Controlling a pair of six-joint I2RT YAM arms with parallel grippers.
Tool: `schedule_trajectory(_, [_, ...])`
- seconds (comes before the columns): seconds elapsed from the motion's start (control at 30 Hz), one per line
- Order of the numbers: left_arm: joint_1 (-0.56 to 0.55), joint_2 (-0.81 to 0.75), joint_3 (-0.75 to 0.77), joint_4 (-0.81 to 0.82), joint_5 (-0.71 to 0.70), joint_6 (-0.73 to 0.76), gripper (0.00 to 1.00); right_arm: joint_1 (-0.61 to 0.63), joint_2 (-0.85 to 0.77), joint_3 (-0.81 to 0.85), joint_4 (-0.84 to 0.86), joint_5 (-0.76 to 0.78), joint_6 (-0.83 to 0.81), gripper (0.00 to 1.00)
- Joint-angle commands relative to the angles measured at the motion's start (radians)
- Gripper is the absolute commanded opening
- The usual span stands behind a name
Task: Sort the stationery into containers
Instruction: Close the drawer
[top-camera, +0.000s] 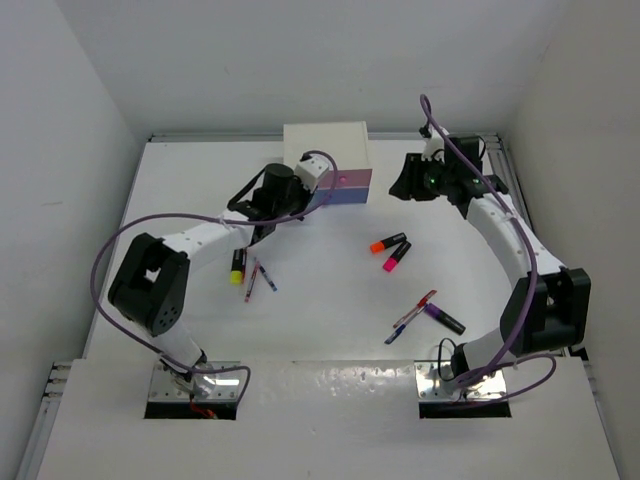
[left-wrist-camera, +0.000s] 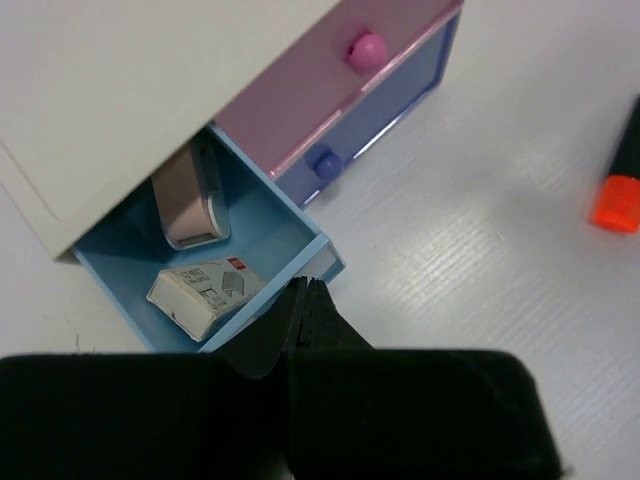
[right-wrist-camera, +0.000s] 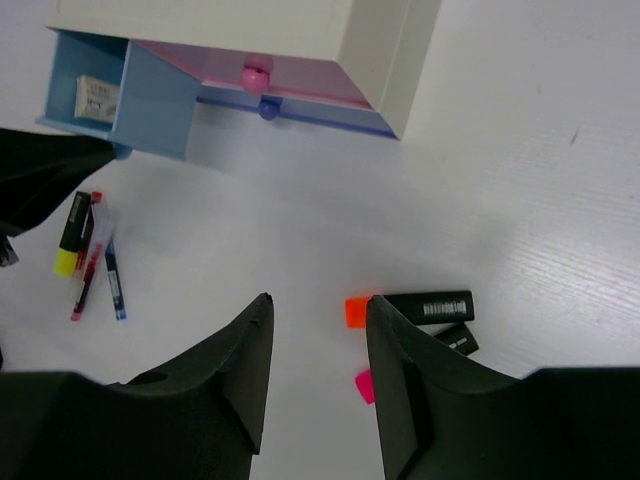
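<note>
The white cabinet (top-camera: 325, 148) stands at the back. Its light-blue drawer (left-wrist-camera: 290, 225) is pulled out and holds two whitish erasers (left-wrist-camera: 205, 290). The pink drawer (left-wrist-camera: 300, 105) and the periwinkle drawer (left-wrist-camera: 400, 90) are closed. My left gripper (left-wrist-camera: 305, 292) is shut, its tips at the open drawer's front wall, with nothing seen between them. My right gripper (right-wrist-camera: 318, 305) is open and empty, high above the orange highlighter (right-wrist-camera: 410, 306) and the pink highlighter (right-wrist-camera: 362, 385). A yellow highlighter (top-camera: 238, 265), a red pen (top-camera: 252, 281) and a blue pen (top-camera: 268, 277) lie left of centre.
A purple highlighter (top-camera: 443, 318), a red pen (top-camera: 421, 304) and a blue pen (top-camera: 400, 330) lie at the front right. White walls close the table on the left, back and right. The left arm reaches across in front of the cabinet.
</note>
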Motion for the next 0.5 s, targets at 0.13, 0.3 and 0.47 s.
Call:
schedule_trajectory(0.13, [0.010, 0.091, 0.105, 0.090, -0.063, 0.046, 0.00, -0.001, -0.030, -0.023, -0.002, -0.032, -0.023, 0.44])
schedule_trajectory(0.3, [0.010, 0.136, 0.131, 0.123, -0.095, 0.043, 0.00, 0.002, -0.050, -0.071, 0.020, -0.062, -0.029, 0.44])
schedule_trajectory(0.47, [0.002, 0.165, 0.158, 0.140, -0.164, 0.061, 0.00, 0.018, -0.054, -0.100, 0.032, -0.059, -0.026, 0.44])
